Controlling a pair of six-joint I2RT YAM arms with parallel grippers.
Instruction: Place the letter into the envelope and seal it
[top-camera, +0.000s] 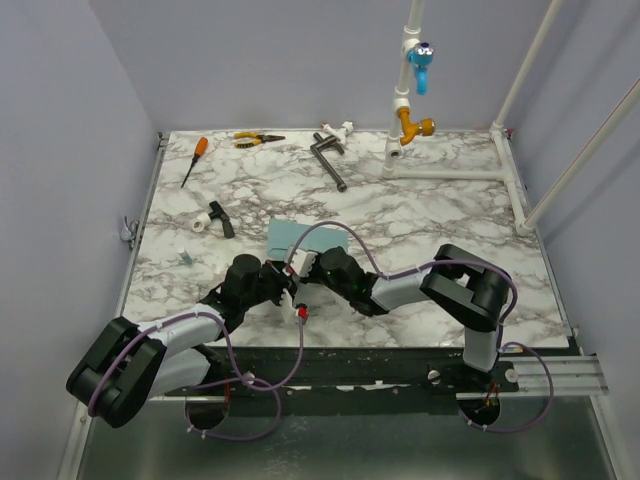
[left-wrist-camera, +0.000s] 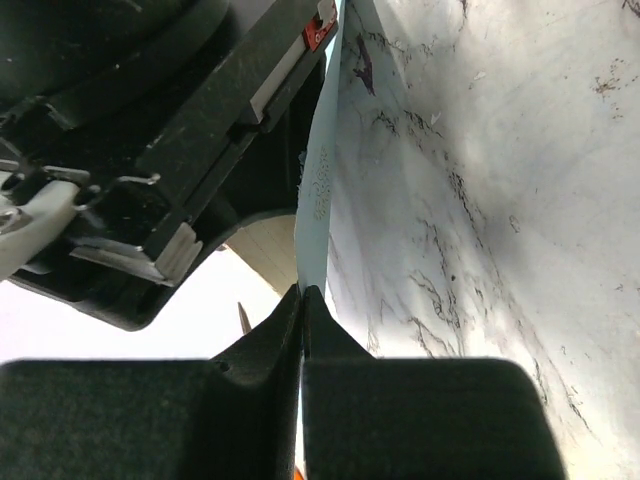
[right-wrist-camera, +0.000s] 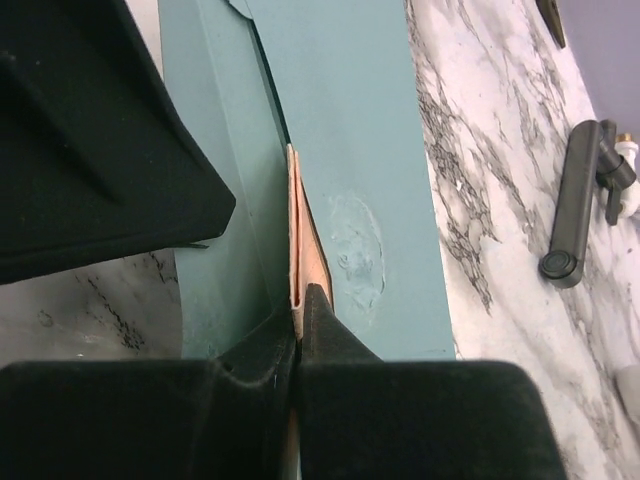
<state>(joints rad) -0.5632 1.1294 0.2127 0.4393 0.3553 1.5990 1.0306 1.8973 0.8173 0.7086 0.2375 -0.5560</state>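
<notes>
The teal-blue envelope (top-camera: 296, 237) lies on the marble table just beyond both grippers. My left gripper (top-camera: 285, 282) is shut on a thin edge of the envelope (left-wrist-camera: 315, 190), and its jaws (left-wrist-camera: 302, 292) meet on the sheet. My right gripper (top-camera: 308, 268) is shut on the peach letter (right-wrist-camera: 310, 250). The letter stands edge-on between the envelope's body and its flap (right-wrist-camera: 350, 120), with my right gripper (right-wrist-camera: 300, 297) at its near end. A pale tan patch (left-wrist-camera: 268, 250) shows beside the envelope's edge in the left wrist view. The arms hide the letter in the top view.
A black handle tool (top-camera: 328, 160) also shows in the right wrist view (right-wrist-camera: 578, 205). An orange-handled screwdriver (top-camera: 195, 158), pliers (top-camera: 255, 139) and a small black-and-white part (top-camera: 215, 218) lie at the back left. A white pipe frame (top-camera: 405, 100) with a blue valve stands at the back right.
</notes>
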